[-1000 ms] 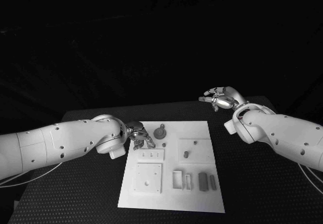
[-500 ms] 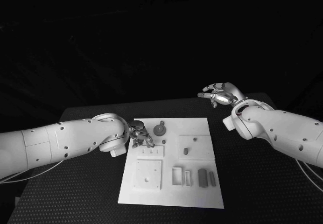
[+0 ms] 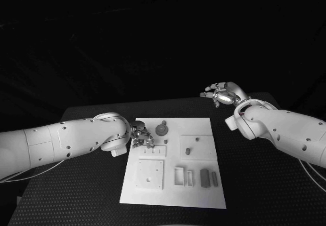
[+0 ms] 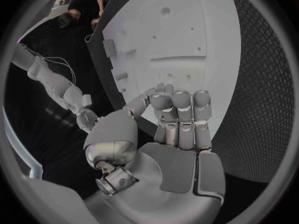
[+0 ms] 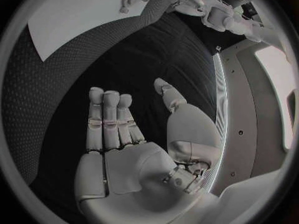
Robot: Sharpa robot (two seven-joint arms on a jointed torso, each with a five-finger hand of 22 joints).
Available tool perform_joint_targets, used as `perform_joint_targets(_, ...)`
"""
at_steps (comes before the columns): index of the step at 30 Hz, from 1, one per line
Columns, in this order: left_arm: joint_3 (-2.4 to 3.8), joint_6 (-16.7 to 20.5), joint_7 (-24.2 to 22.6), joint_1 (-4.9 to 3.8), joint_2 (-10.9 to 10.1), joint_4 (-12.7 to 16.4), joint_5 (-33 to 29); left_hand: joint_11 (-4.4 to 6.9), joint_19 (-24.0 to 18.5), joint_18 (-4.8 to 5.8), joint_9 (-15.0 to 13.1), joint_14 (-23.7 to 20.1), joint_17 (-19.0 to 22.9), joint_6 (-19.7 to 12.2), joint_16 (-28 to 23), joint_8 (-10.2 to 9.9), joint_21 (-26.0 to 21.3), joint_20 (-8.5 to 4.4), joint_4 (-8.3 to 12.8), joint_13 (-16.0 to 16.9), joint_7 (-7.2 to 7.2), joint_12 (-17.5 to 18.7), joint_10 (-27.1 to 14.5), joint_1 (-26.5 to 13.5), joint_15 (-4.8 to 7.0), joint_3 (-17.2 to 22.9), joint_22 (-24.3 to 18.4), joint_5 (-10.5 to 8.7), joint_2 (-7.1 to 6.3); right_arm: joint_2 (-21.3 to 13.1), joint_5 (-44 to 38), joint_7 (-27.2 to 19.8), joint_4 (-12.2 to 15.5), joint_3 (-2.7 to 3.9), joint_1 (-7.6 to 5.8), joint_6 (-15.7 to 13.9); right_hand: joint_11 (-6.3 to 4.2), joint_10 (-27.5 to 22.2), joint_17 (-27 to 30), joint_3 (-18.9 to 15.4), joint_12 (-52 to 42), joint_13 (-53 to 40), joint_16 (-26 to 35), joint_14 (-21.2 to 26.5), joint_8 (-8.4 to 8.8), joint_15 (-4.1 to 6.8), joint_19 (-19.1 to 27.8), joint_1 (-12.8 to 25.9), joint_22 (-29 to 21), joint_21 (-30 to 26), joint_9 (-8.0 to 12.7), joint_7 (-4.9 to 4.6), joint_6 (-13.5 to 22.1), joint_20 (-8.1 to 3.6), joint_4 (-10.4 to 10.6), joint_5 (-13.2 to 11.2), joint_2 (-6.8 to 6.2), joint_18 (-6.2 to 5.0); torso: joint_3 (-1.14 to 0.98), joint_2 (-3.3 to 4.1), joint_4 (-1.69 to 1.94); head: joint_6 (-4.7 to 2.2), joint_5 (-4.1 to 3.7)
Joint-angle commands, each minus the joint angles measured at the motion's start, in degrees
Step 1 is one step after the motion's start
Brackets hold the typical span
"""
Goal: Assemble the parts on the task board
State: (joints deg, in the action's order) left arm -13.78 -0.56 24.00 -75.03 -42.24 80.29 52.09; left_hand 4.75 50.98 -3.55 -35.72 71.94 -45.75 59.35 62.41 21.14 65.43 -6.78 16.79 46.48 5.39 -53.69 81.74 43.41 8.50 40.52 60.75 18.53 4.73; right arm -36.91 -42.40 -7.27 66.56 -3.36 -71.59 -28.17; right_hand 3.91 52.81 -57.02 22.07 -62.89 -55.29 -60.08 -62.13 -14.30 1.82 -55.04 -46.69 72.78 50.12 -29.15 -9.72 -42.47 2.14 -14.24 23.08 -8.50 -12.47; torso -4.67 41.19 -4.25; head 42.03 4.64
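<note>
Left robot hand [image 3: 142,137] at task board's [image 3: 204,197] nine-o'clock edge, fingers curled (holding something? cannot tell); right robot hand [image 3: 223,95] released, well apart at one o'clock.

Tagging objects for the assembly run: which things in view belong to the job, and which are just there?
Job:
task board
round part at the board's far end
small part in the square recess
long parts near the front
left hand, at the board's left edge

Just there:
black table
right hand, raised, fingers apart, empty
</note>
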Motion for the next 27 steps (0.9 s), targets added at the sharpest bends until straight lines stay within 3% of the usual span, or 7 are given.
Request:
perform_joint_targets(1, 0.02, -0.59, 0.08, 0.06, 0.22, 0.19, 1.13, 1.12, -0.54, -0.2, -0.58, 0.78, 0.21, 6.93, 0.52, 0.38, 0.49, -7.49, 0.03, -0.18, -4.82, -0.35, -0.53, -0.8, 1.34, 0.53, -0.12, 2.71, 0.37, 0.09, -0.07, -0.13, -0.05, 0.04, -0.02, 0.91, 0.54, -6.23, 0.1, -0.05, -0.35, 0.13, -0.19, 0.36, -0.25, -0.07, -0.13, -0.19, 0.09, -0.22, 0.11, -1.09, -1.55, 0.39, -0.44, 0.4, 0.29, -2.53, 0.03, 0.02, -0.03, 0.07, 0.05)
perform_joint_targets(5, 0.01, 0.51, -0.13, 0.12, 0.49, 0.05, 1.59, 1.51, -0.73, -0.16, -1.46, 0.72, 0.54, 7.95, 0.99, 0.78, 0.91, -7.66, 0.02, -0.53, -5.23, -0.57, -0.56, -1.51, 1.23, 0.9, -0.33, 6.53, -0.26, 0.11, -0.1, -0.11, -0.05, 0.04, -0.02, 0.95, 0.55, -6.29, 0.2, -0.02, -0.45, 0.29, -0.25, 0.39, -0.26, -0.08, -0.15, -0.31, 0.12, -0.26, 0.17, -1.1, -1.55, 0.41, -0.58, 0.59, 0.34, -2.53, 0.04, 0.05, -0.01, 0.12, 0.05)
perform_joint_targets(7, 0.01, 0.83, -0.17, 0.24, 0.62, 0.04, 2.02, 1.6, -0.79, -0.15, -1.72, 0.69, 0.67, 8.16, 1.13, 0.81, 1.04, -7.72, 0.02, -0.73, -5.32, -0.58, -0.55, -1.62, 1.19, 1.02, -0.42, 7.21, -0.34, 0.14, -0.13, -0.01, -0.06, 0.04, -0.02, 1.08, 0.56, -6.3, 0.23, -0.01, -0.48, 0.34, -0.26, 0.4, -0.26, -0.09, -0.15, -0.33, 0.13, -0.27, 0.19, -1.11, -1.54, 0.42, -0.61, 0.64, 0.35, -2.53, 0.04, 0.03, -0.02, 0.14, 0.05)
perform_joint_targets(27, 0.02, 1.97, -0.42, 1.1, 1.03, 0.12, 7.3, 2.07, -0.84, -0.01, -2.81, 0.81, 1.11, 9.21, 1.87, 1.13, 1.26, -7.74, 0.02, -1.57, -5.8, -0.83, -0.39, -2.41, 1.05, 1.33, -0.84, 7.88, -0.04, 0.41, -0.13, 0.13, -0.4, 0.04, -0.01, 1.47, 0.73, -7.11, 0.79, -0.02, -0.56, 1.47, -0.29, 1.15, -0.24, -0.28, 0.33, -0.17, 0.25, -0.78, 0.52, -1.26, -1.41, 0.74, -0.8, 0.82, 0.37, -2.53, 0.03, 0.01, 0.05, 0.3, 0.06)
